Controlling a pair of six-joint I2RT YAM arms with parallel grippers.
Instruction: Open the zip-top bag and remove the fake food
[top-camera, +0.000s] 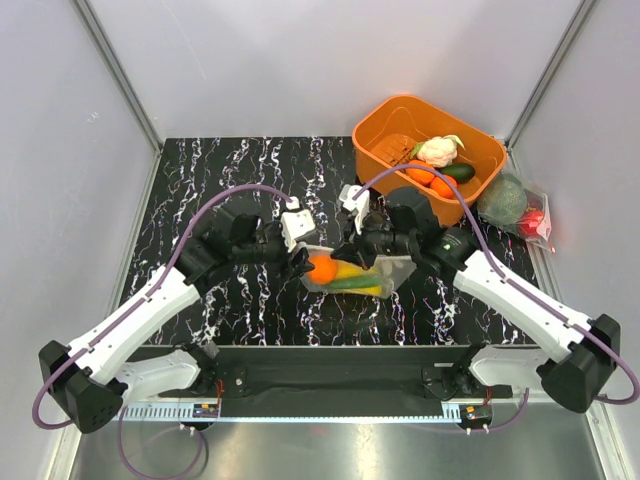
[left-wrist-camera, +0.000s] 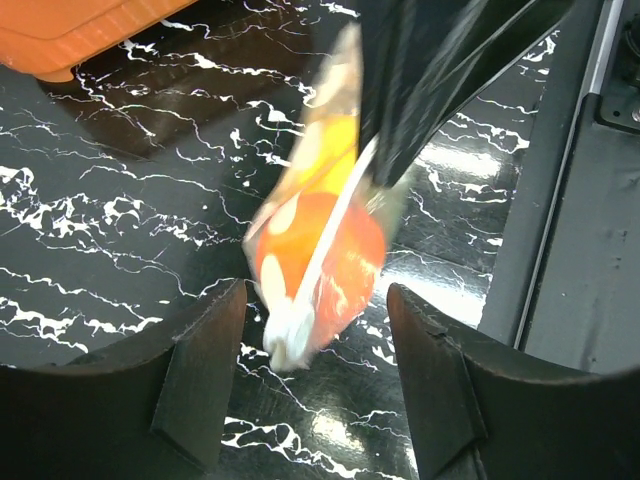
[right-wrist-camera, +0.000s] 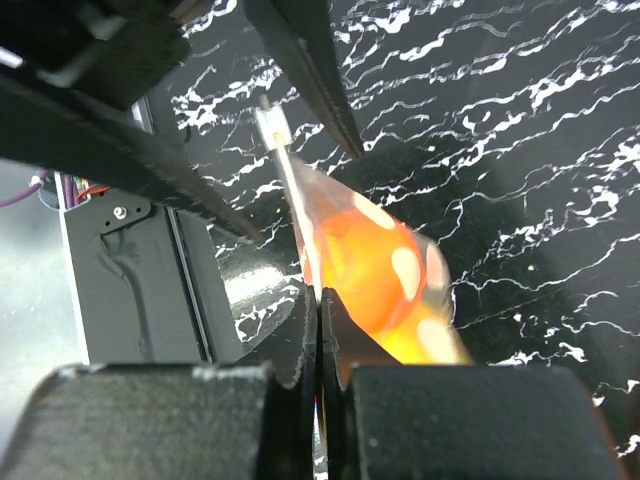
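Note:
The dotted zip-top bag is between my two grippers at the table's middle. It holds an orange fruit, yellow pieces and a long dark-green vegetable. My right gripper is shut on the bag's top edge; in the right wrist view its jaws pinch the plastic beside the orange fruit. My left gripper is open. In the left wrist view its fingers stand either side of the bag's zipper end without touching it. The bag looks blurred.
An orange basin at the back right holds a white cauliflower and other toy vegetables. An undotted clear bag with a big green ball and a red item lies to its right. The basin's corner shows in the left wrist view.

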